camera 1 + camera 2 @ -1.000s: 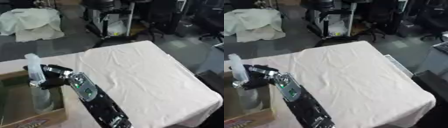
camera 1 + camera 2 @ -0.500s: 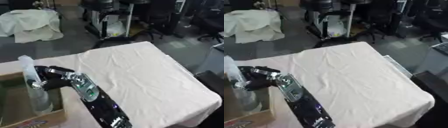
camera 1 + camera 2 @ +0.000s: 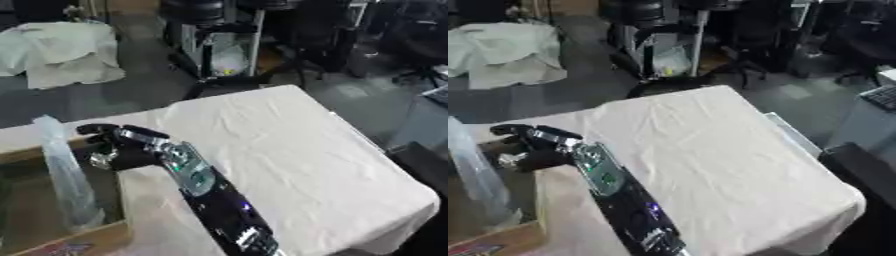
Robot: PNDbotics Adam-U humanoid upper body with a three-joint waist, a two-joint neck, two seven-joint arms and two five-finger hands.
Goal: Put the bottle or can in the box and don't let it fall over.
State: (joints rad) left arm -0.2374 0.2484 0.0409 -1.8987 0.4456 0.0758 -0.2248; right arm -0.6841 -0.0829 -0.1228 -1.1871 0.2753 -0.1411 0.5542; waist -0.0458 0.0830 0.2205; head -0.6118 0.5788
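Standing upright in box (image 3: 83,239) at tabletop's (image 3: 289,150) left edge: clear bottle (image 3: 66,172); right hand (image 3: 118,147) beside it, fingers spread, holding nothing.

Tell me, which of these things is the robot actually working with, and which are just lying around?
Part of the job:
- clear bottle, standing upright inside the box
- cardboard box
- the hand beside the bottle; fingers look open, no longer around it

Just lying about:
- white tablecloth on the table
- pale sheet heaped on the floor
- office chairs behind
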